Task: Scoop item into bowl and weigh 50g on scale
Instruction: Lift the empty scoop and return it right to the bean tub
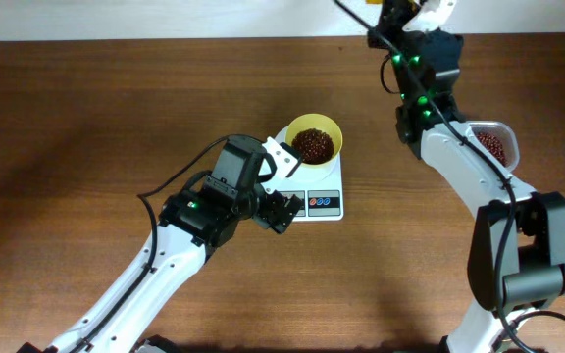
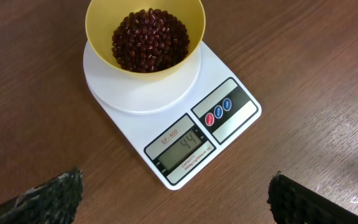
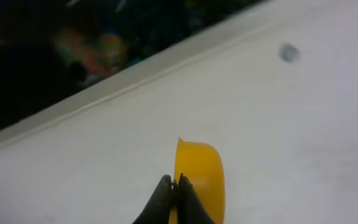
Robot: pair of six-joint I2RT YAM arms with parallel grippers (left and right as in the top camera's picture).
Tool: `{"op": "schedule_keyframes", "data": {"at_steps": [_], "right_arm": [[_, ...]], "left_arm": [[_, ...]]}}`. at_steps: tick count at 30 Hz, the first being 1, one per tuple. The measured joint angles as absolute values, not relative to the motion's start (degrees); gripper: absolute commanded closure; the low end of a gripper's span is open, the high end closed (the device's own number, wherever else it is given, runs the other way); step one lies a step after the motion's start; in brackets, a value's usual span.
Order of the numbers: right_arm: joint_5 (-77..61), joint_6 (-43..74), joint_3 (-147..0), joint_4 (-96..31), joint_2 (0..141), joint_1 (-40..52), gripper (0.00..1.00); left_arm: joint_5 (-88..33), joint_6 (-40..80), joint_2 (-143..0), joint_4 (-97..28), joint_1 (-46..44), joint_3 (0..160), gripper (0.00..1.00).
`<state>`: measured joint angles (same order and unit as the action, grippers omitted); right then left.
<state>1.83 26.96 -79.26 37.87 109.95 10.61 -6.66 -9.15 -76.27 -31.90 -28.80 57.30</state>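
Hovering before the flat white digital scale (image 2: 135, 134), your left hand (image 2: 174, 186) is spread wide; your right hand (image 3: 174, 186) is clamped on a yellow plastic scoop (image 3: 202, 177), a clear rectangular tub (image 1: 498, 126) beside that arm. Dark reddish-brown beans (image 2: 149, 38) heap the small pale-yellow plastic bowl (image 2: 101, 18) on the scale, which reads 44.

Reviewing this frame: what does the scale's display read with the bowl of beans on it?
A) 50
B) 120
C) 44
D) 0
C: in the left wrist view the display on the scale shows 44, while the yellow bowl of beans sits on its round platform.
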Motion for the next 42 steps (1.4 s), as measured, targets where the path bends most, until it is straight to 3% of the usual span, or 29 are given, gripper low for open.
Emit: {"op": "schedule_keyframes", "data": {"at_steps": [11,17,23,33,42], "right_arm": [[5.08,41.91,-79.33,21.19,109.97,-1.23,0.96],[0.43,47.92,-79.33,17.87,109.97,-5.45,0.96],[-3.75,52.27,-79.35,6.13,106.67,-9.56,0.96],[-5.52,50.65,-79.66,-28.47,96.79,-12.84,0.96],[-2.59,37.47,-79.64,-38.3,96.79,-12.99,0.96]], "left_arm": [[-6.81,-9.13,-76.27,-31.9,-28.8,57.3,0.01],[-6.81,-9.15,-76.27,-31.86,-28.8,57.3,0.01],[-6.83,-9.13,-76.27,-31.86,-28.8,57.3,0.01],[-6.83,-9.15,-76.27,-31.92,-28.8,57.3,0.01],[-6.83,-9.15,-76.27,-31.92,-28.8,57.3,0.01]]}}
